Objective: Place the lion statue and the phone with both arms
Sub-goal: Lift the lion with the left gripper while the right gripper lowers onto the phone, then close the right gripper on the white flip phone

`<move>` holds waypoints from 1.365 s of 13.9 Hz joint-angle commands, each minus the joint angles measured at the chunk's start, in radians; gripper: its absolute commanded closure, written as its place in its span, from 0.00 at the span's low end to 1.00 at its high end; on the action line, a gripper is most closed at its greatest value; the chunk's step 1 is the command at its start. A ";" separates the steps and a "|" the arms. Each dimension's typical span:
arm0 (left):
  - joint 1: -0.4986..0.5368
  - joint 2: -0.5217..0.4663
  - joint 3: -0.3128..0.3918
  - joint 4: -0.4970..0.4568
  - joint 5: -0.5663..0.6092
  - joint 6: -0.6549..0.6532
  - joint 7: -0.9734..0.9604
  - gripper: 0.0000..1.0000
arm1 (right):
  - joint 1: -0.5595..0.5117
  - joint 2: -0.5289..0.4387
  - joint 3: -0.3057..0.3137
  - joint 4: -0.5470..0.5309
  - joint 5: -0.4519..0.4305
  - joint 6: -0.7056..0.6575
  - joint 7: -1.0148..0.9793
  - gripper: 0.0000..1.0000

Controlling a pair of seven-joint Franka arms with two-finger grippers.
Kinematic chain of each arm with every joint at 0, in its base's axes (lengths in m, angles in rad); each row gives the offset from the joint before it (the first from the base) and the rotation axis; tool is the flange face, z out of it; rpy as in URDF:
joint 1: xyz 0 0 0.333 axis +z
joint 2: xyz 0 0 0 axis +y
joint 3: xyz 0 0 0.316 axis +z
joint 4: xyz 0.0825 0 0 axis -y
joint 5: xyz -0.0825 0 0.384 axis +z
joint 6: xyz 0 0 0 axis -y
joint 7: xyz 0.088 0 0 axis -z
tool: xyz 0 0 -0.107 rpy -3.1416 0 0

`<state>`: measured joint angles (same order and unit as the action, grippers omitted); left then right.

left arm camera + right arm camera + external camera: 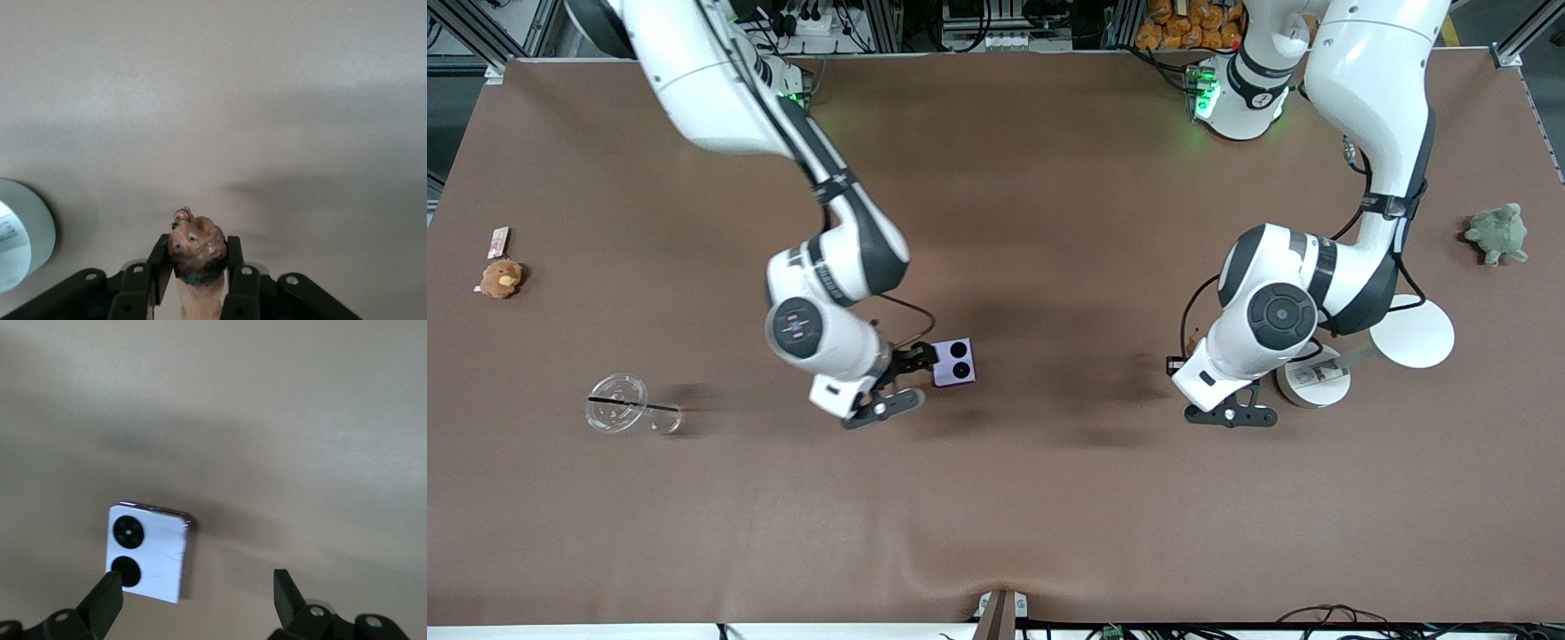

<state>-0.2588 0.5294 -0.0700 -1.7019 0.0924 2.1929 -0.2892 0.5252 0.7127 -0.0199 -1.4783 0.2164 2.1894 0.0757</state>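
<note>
Brown table, things scattered on it.
We see the phone lying mid-table; toward the right arm's end from it, a clear lid and brown plush.

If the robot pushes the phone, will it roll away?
Probably not: the phone is flat and squarish and lies face down on the table, so it should slide. Its back looks smooth, so it may be slippery. It looks stiff, not bendy.

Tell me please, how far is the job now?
Phone: it lies flat on the table, and the right gripper hangs beside it with open jaws, so that half is still to do. Lion statue: the left gripper holds it above the table. Left to do: set it down, and pick up and place the phone.
</note>
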 commanded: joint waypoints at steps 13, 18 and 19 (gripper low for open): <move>0.197 -0.100 -0.008 -0.289 0.027 0.277 0.303 1.00 | 0.110 0.148 -0.008 0.093 -0.144 0.061 0.259 0.00; 0.231 -0.088 -0.010 -0.309 0.027 0.329 0.344 1.00 | 0.117 0.172 -0.006 0.092 -0.094 0.092 0.265 0.00; 0.240 -0.082 -0.010 -0.312 0.029 0.337 0.348 1.00 | 0.119 0.177 -0.006 0.089 -0.088 0.104 0.268 0.00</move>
<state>-0.0398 0.4634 -0.0705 -1.9806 0.0982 2.4926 0.0446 0.6305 0.8647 -0.0205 -1.4171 0.1027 2.2838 0.3255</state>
